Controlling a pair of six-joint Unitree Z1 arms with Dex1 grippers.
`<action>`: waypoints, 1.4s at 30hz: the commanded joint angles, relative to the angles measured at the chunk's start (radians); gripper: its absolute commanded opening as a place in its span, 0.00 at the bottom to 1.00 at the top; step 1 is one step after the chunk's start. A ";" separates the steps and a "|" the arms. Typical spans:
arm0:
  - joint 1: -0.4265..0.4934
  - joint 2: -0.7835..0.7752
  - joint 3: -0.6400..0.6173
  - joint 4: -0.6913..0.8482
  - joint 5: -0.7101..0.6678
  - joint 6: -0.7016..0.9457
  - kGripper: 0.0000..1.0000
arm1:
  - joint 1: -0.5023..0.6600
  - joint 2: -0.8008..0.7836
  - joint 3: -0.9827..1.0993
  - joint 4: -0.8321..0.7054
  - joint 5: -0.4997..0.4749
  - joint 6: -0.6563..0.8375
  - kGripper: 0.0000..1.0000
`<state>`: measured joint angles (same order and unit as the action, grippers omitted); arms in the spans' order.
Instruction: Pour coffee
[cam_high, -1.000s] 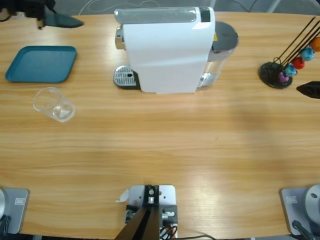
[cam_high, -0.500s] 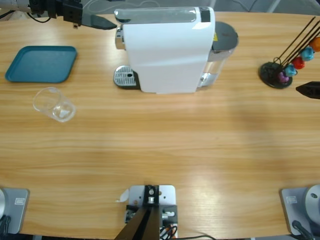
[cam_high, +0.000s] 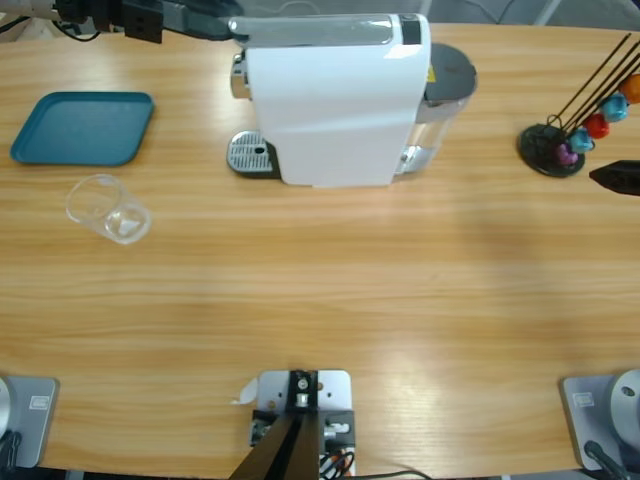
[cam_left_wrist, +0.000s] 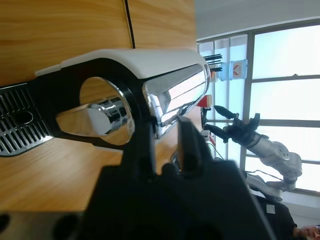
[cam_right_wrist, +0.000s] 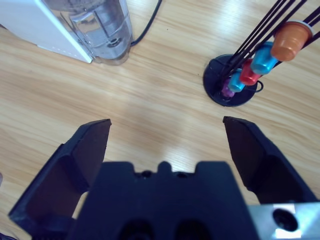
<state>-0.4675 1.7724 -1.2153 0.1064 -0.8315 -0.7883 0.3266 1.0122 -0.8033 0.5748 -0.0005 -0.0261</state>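
Wooden table (cam_high: 330, 300) fills the high view. The white coffee machine (cam_high: 335, 100) lies with its long axis left to right, drip grid (cam_high: 250, 155) at the left end and water tank (cam_high: 445, 80) at the right. The left gripper (cam_high: 205, 20) reaches the machine's top left corner, its arm cut off by the picture's edge. Only the black tip of the right gripper (cam_high: 615, 178) shows, below the capsule stand (cam_high: 550, 148). A clear glass (cam_high: 108, 208) sits near the teal tray (cam_high: 85, 128); upright or tipped, I cannot tell. Where the coffee is, I cannot tell.

Left wrist view: the left gripper (cam_left_wrist: 167, 137) has its 2 jaws drawn almost together on the end of the chrome lever (cam_left_wrist: 175, 95), above the spout (cam_left_wrist: 100, 117).

Right wrist view: the right gripper (cam_right_wrist: 167, 122) spreads its 2 jaws wide, holding nothing, over bare wood between the water tank (cam_right_wrist: 102, 30) and the capsule stand (cam_right_wrist: 232, 85).
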 joint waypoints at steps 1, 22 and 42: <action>-0.005 0.043 0.013 -0.013 -0.038 0.036 0.00 | 0.009 0.004 0.035 -0.014 -0.007 -0.009 1.00; -0.071 -0.115 -0.243 0.016 -0.031 0.132 0.99 | -0.027 -0.118 0.023 -0.011 -0.042 0.022 0.97; -0.293 -0.527 0.320 0.460 0.949 0.601 1.00 | -0.294 0.232 0.154 -0.471 -0.061 0.074 0.72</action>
<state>-0.7457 1.2910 -0.9779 0.5933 0.1047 -0.1462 0.0457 1.0766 -0.7217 0.2405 -0.0826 0.0449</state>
